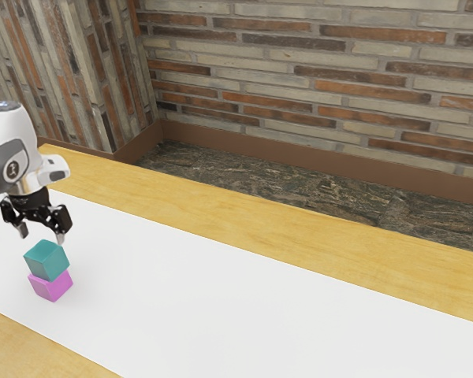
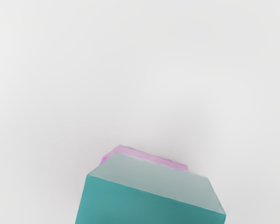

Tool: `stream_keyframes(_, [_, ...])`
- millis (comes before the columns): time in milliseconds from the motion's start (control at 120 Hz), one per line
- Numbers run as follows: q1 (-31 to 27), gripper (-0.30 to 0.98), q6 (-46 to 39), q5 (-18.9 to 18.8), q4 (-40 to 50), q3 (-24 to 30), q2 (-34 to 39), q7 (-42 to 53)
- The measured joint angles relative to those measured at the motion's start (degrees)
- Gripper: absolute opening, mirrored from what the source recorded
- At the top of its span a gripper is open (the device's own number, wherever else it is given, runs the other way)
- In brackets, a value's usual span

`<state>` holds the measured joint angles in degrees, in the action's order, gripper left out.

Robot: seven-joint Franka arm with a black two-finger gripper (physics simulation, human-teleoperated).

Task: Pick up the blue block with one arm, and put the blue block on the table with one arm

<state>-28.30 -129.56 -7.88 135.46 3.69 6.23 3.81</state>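
Teal block (image 1: 46,261), presumably our blue one, sits on the pink block (image 1: 54,287), two-finger gripper (image 1: 40,234) spread and empty just above, so we're likely pre-grasp: next, line up, lower around the top one only, close.

Teal-blue block (image 1: 46,261) atop pink block (image 1: 53,289)
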Motion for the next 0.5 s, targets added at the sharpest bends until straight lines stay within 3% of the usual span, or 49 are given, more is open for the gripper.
stream_keyframes(500, [-2.0, 0.69, -3.5, 0.0, 5.2, 1.9, 2.6, 4.6])
